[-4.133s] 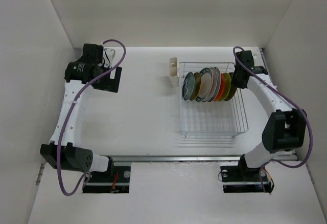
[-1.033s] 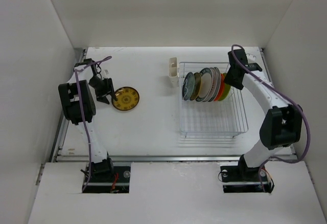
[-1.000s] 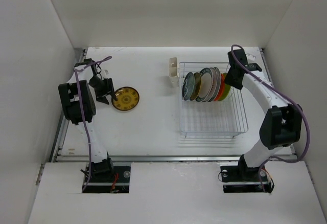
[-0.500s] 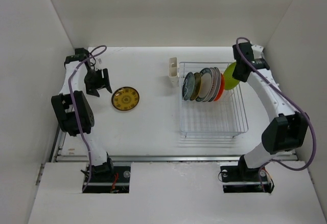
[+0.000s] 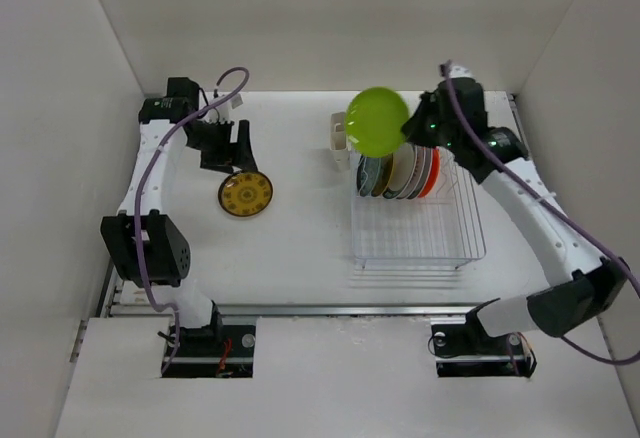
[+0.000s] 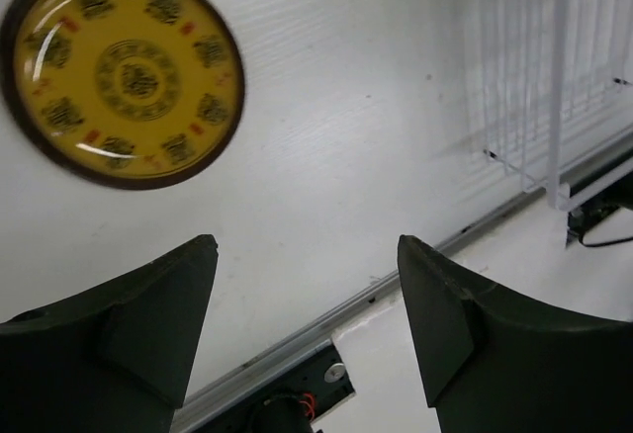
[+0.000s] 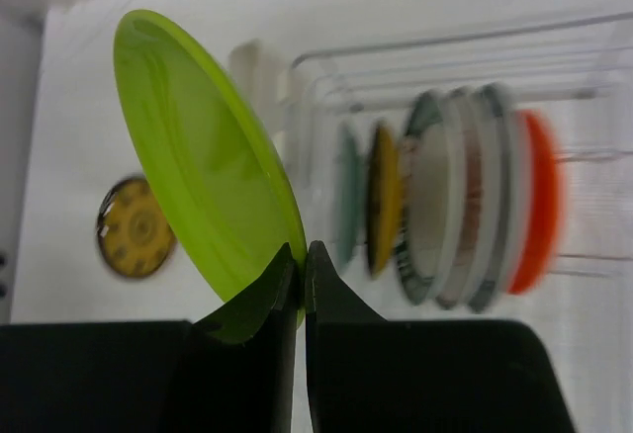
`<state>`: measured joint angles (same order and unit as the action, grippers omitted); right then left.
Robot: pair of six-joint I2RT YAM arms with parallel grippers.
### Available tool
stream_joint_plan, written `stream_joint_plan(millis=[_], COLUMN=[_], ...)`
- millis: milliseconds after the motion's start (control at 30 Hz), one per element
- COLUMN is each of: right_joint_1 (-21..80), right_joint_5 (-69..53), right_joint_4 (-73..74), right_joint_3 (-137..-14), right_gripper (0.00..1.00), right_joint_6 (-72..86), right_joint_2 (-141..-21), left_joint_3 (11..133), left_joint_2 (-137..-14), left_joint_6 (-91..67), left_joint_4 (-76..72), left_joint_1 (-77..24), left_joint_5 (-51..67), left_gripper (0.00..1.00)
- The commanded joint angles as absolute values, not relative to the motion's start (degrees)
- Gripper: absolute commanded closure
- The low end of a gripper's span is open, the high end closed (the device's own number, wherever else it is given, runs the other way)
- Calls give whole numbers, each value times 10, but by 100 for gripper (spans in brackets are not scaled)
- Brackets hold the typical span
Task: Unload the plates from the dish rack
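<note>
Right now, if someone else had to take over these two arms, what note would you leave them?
Right gripper: shut on the edge of the lime green plate, holding it in the air over the far-left corner of the dish rack.
Left gripper: open and empty, hovering over the table near the yellow patterned plate.
Done: the yellow patterned plate lies flat on the table, left of the rack; the lime one is out of the rack.
Left: set the lime plate down, then unload the remaining plates, standing upright at the rack's far end.
</note>
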<state>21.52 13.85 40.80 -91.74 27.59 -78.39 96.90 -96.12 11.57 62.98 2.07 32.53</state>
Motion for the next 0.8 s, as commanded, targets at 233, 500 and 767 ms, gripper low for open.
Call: stream_joint_plan(millis=[233,500,767], right_joint_1=[360,395,407], right_joint_5=[-196,-221,-243], right_joint_4=[139,119,119], right_joint_3=[-846,-852,-874], right_gripper=[100,100,100], right_joint_6=[279,289,289], right_joint_2=[-900,-960,-997], left_joint_3=[1001,955,954], left_joint_2=[-954,-960,-960], left_joint_6=[123,128,134], left_joint_4=[634,621,633], left_joint_1=[-46,-46,-51], left_joint_5=[389,361,374], left_gripper=[28,32,100])
